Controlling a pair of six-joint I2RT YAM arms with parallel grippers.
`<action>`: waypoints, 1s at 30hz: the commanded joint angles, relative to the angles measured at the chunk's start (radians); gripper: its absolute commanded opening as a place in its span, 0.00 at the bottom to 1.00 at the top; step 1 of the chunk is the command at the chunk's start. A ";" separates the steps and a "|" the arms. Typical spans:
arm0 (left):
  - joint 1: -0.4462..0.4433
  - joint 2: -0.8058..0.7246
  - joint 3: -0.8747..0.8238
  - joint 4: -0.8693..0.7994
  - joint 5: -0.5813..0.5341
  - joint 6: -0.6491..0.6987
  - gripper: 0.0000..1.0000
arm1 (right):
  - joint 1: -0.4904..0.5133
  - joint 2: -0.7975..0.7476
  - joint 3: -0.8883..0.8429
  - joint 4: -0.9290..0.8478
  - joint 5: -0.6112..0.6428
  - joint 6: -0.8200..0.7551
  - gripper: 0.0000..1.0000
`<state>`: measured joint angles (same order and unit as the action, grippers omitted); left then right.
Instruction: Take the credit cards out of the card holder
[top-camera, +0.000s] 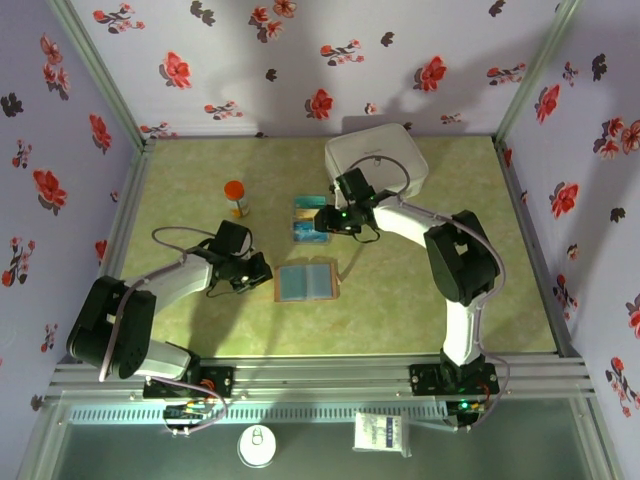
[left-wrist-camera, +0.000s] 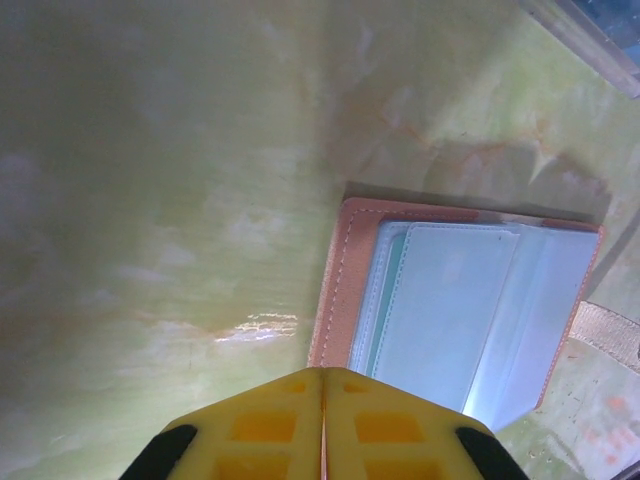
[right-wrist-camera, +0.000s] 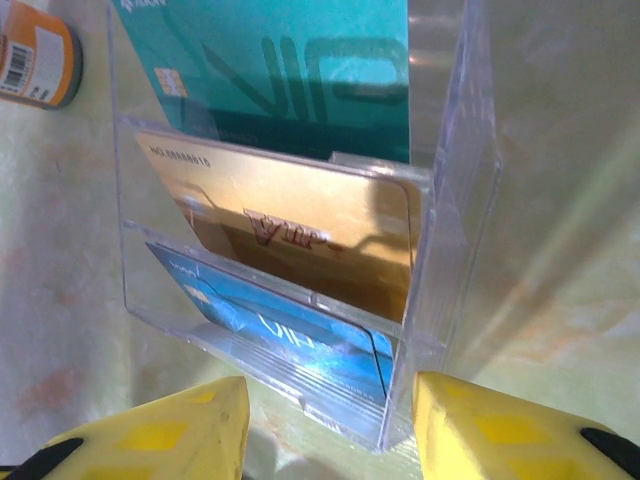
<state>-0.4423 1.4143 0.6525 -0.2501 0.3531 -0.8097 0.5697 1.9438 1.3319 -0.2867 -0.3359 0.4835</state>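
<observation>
One card holder (top-camera: 307, 282) lies open and flat on the green table (top-camera: 450, 300) seen from above, with bare room around it. At the left wrist, the left gripper (left-wrist-camera: 322, 375) has its yellow fingers pressed together beside the holder's brown leather edge. At the right wrist, three shiny credit cards (right-wrist-camera: 300, 235) stand in one clear tray (right-wrist-camera: 455, 200), and the right gripper (right-wrist-camera: 330, 390) is partly open.

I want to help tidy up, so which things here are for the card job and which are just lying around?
For the job:
card holder, lying open
credit cards, standing in the clear tray

Just lying about:
orange bottle
white case
</observation>
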 joint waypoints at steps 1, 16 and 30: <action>-0.007 -0.002 0.006 0.010 0.023 -0.010 0.08 | 0.015 -0.086 -0.021 -0.065 0.039 0.025 0.46; -0.069 0.060 0.000 0.037 0.044 -0.015 0.02 | 0.157 -0.181 -0.151 -0.032 0.005 0.193 0.37; -0.070 0.097 -0.019 0.028 0.011 -0.013 0.00 | 0.285 -0.070 -0.145 0.046 -0.049 0.333 0.27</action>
<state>-0.5064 1.5043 0.6533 -0.2150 0.3782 -0.8101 0.8391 1.8435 1.1751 -0.2539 -0.3687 0.7719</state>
